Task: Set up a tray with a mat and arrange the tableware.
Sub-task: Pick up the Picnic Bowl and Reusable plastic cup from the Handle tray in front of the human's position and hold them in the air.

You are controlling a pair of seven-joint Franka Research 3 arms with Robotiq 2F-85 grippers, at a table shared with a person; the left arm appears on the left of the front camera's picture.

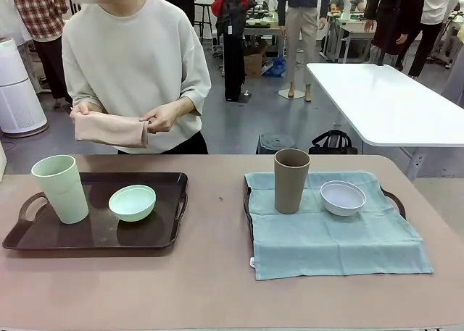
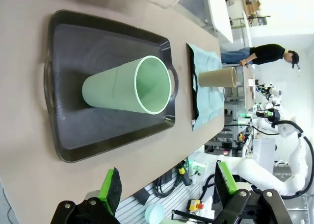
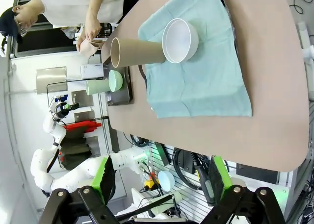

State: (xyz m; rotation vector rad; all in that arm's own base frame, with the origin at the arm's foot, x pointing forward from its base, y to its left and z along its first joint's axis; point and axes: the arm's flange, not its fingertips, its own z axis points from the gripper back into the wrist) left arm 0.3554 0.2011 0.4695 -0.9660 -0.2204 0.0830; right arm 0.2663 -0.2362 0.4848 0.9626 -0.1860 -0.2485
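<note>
On the left, a dark tray (image 1: 29,233) holds a tall pale green cup (image 1: 60,188) and a pale green bowl (image 1: 132,203). On the right, a teal mat (image 1: 330,237) covers a second tray (image 1: 394,199), with a tall brown cup (image 1: 291,180) and a small white bowl (image 1: 343,198) standing on it. My left gripper (image 2: 169,189) hangs open, high above the table edge near the dark tray (image 2: 98,47) and green cup (image 2: 128,85). My right gripper (image 3: 162,180) is open too, above the edge by the teal mat (image 3: 196,82), brown cup (image 3: 137,52) and white bowl (image 3: 180,40).
A person stands at the far side behind the left tray, holding a folded beige cloth (image 1: 110,130) in both hands above the table's far edge. Bare tabletop (image 1: 217,222) lies between the trays and along the near edge. A white table (image 1: 384,99) stands behind.
</note>
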